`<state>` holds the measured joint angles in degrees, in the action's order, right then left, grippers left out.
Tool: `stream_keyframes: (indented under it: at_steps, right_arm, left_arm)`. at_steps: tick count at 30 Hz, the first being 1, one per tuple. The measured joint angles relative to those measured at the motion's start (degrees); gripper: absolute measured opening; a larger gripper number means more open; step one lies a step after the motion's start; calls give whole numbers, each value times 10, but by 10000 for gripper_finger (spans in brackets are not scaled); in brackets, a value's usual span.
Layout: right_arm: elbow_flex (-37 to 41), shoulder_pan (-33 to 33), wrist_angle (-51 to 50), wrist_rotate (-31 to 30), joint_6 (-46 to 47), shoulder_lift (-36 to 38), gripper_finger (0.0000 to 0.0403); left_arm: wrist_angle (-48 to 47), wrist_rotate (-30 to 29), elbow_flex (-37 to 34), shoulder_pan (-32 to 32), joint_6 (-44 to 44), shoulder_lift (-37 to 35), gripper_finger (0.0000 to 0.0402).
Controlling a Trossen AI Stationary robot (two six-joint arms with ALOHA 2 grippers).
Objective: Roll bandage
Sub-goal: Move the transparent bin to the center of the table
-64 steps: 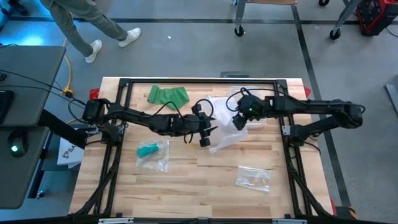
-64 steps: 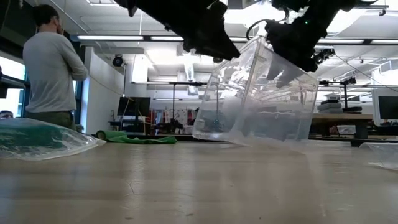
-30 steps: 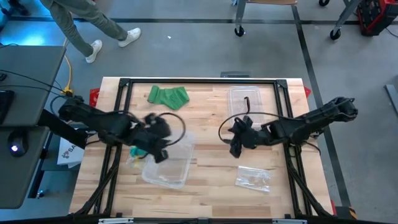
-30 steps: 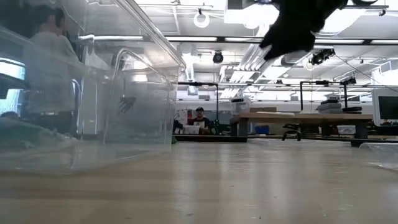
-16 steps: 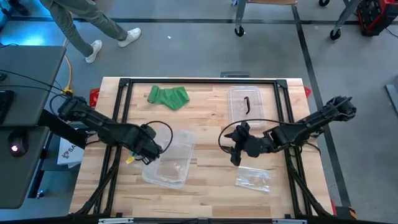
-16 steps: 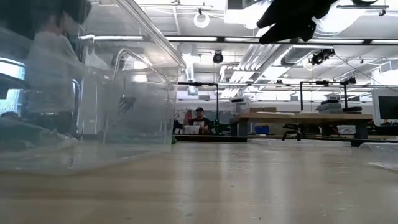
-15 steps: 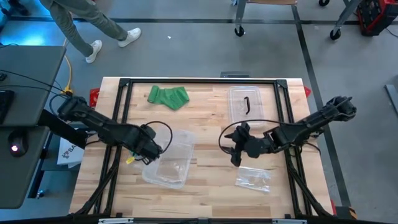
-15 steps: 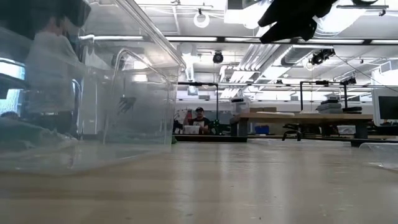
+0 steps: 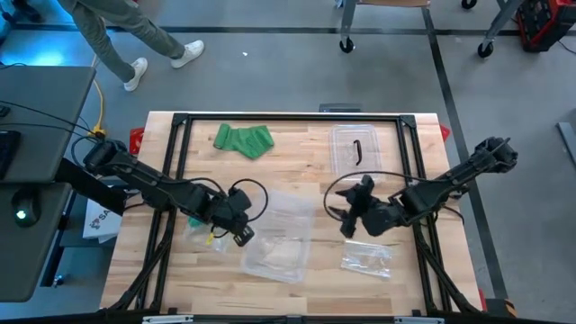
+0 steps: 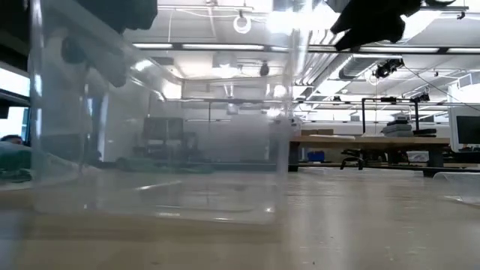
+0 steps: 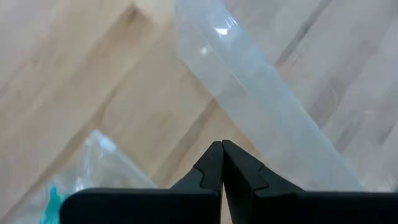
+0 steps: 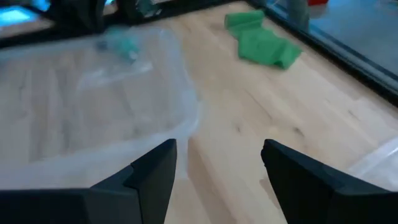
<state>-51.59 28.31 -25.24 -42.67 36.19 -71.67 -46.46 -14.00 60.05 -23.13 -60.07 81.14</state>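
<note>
Left gripper (image 11: 221,163): fingers clenched, tips touching, nothing between them. Just past tips: rim of clear bin (image 9: 277,236); bagged teal item (image 9: 200,229) beside them, not held.

Right gripper (image 12: 219,163): fingers spread, empty, above bare table (image 9: 315,270). Ahead of fingers: bin; farther, green bandage (image 12: 261,42).

Bandage (image 9: 243,139) lies crumpled at far table edge, well apart from both grippers, untouched.

Judgement: rolling not begun; still to do: reach bandage, flatten, roll.
</note>
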Motion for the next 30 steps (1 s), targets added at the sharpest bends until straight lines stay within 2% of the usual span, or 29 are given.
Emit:
stream_keyframes:
  at_steps: [2, 5, 8, 13, 17, 23, 30]
  right_arm:
    - [0, 9, -21, 52, 14, 8, 234]
    - [0, 14, -24, 171, 35, 0, 234]
    - [0, 15, 1, 224, 37, -45, 234]
    - [0, 9, 38, 217, 43, -137, 234]
    - [0, -10, 37, 198, 68, -168, 234]
    - [0, -48, -5, 176, 43, -147, 234]
    - [0, -126, -115, 135, -8, -101, 233]
  left_arm:
    - [10, -6, 0, -4, 5, 0, 1]
    - [28, 2, -4, -14, 7, 3, 1]
    - [88, 3, -27, -25, 11, 12, 1]
    - [227, -27, -65, -26, 43, 44, 1]
    - [292, -48, -69, -2, 88, 74, 1]
    - [343, -62, -70, 58, 175, 94, 0]
    - [387, -61, -70, 155, 268, 94, 0]
